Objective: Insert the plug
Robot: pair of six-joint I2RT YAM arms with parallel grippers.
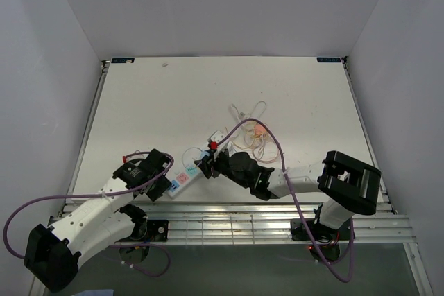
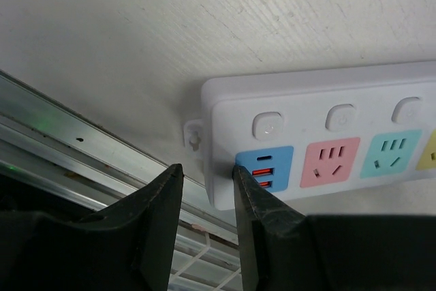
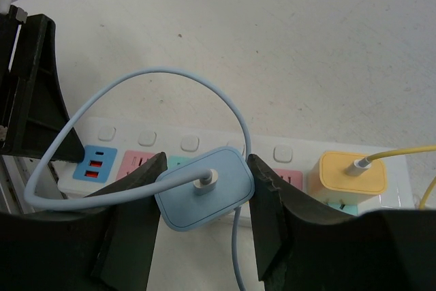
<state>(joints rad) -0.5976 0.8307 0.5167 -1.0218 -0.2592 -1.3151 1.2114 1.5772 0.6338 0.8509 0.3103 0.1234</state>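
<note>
A white power strip (image 2: 327, 134) with coloured sockets lies near the table's front edge; it also shows in the top view (image 1: 186, 175) and the right wrist view (image 3: 204, 144). My right gripper (image 3: 204, 199) is shut on a light blue charger plug (image 3: 204, 189) and holds it just above the strip's middle sockets, its blue cable (image 3: 136, 83) looping up and left. My left gripper (image 2: 208, 178) stands at the strip's end, jaws a narrow gap apart. One finger (image 2: 255, 199) rests on the blue USB panel (image 2: 264, 167); the other hangs beside the end.
A yellow charger (image 3: 347, 172) with a yellow cable sits plugged into the strip to the right of the blue plug. Loose white and orange cables (image 1: 257, 129) lie behind the strip. A metal rail and grating (image 2: 82, 148) run along the table's near edge.
</note>
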